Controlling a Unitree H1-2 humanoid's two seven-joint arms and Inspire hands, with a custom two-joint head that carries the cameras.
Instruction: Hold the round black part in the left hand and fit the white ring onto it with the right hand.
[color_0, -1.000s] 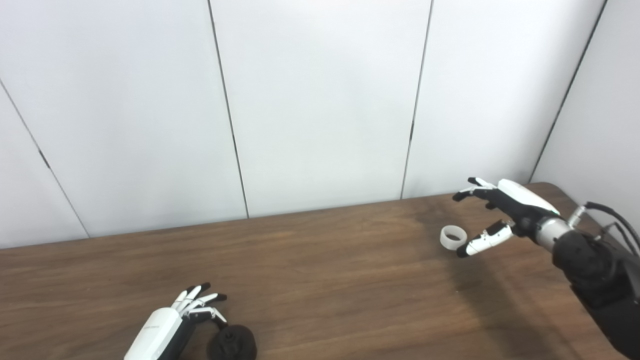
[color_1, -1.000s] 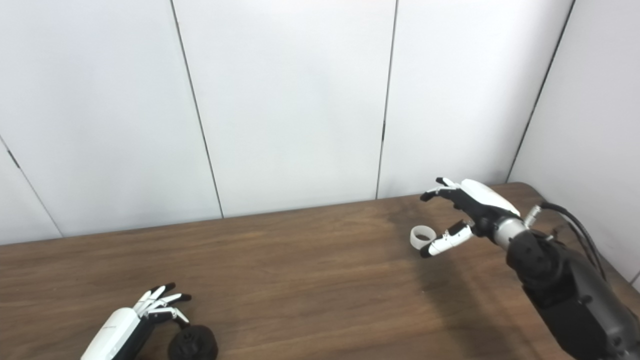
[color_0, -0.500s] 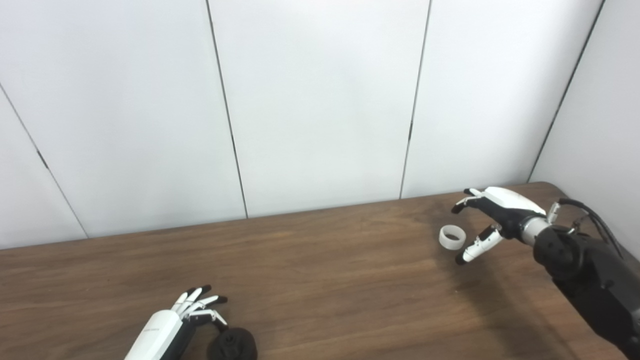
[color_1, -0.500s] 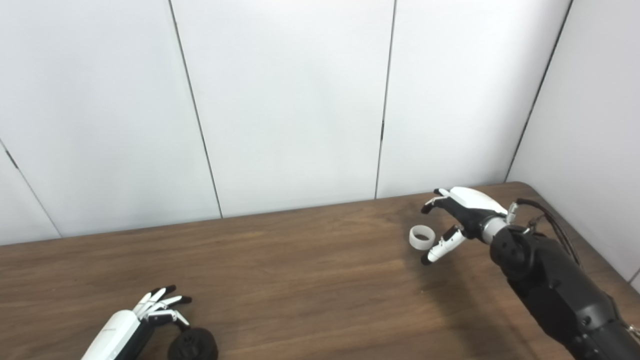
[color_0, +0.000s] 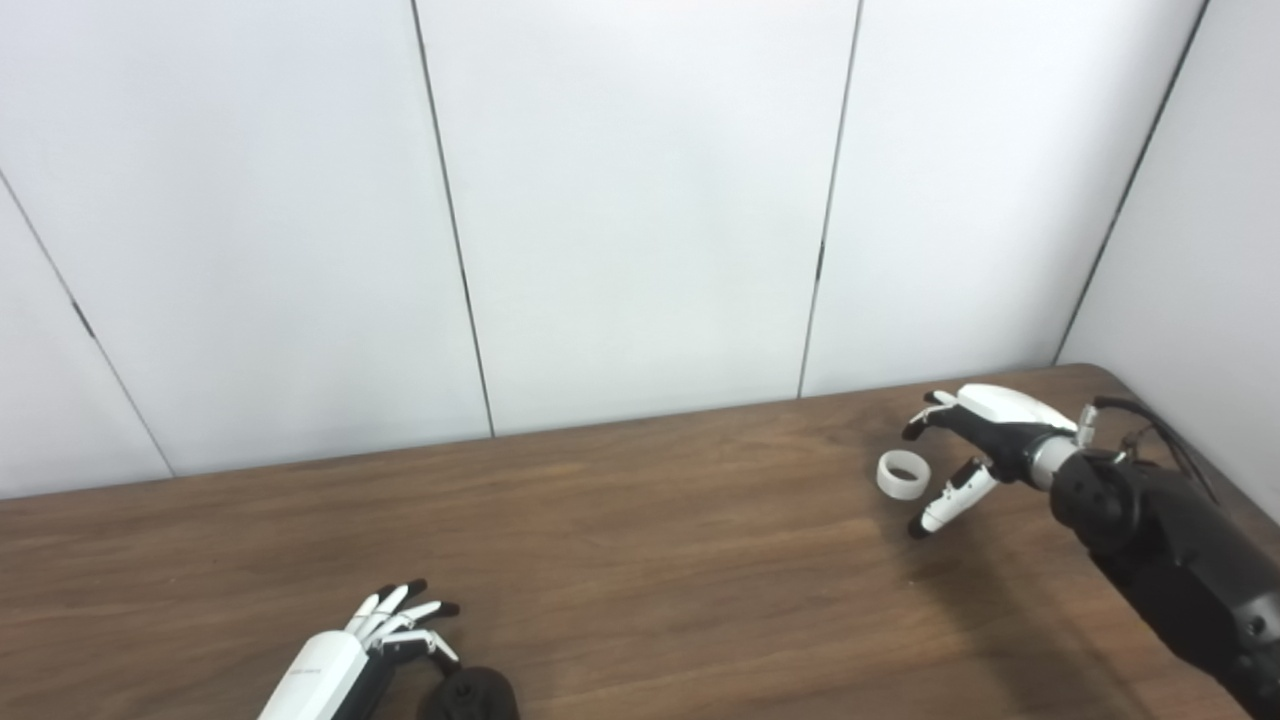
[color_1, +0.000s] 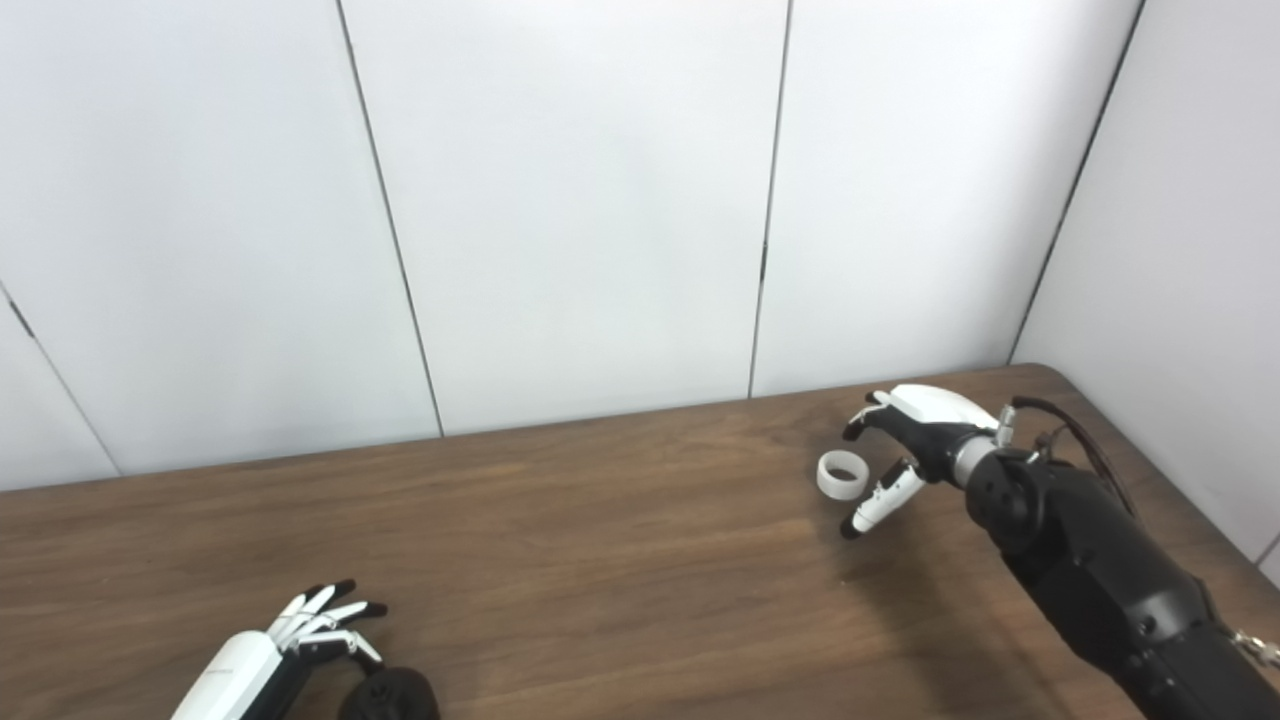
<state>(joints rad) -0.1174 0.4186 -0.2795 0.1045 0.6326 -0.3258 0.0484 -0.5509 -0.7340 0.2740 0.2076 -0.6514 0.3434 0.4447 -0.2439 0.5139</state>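
Left eye view first: the ring (color_0: 904, 474) sits flat on the table (color_0: 650, 560) over at the far right, hole facing up. The right hand (color_0: 965, 445) is right beside it with fingers (color_0: 920, 427) spread and thumb (color_0: 940, 505) hanging down, holding nothing and, as far as I can tell, not touching the ring. The black part (color_0: 470, 695) is way off at the bottom left edge, half cut off by the frame. The left hand (color_0: 375, 645) is right at it, fingers fanned out; whether it's holding the part I can't tell.

Right eye view, same deal from a slightly different spot: ring (color_1: 842, 474) well apart from the part (color_1: 390, 693), right hand (color_1: 915, 445) cupped around the ring's right side, left hand (color_1: 300, 645) right at the part.

So the ring grab is yet to happen, I'd say; whether the part is already held I can't tell. For the ring, I'd pinch it across the outside wall with thumb on one side and fingers opposite, keeping the hole clear so it can drop onto the part. It's light, so closing unevenly will probably just skid it across the wood. The left hand should have hold of the part for that, leaving the top free.
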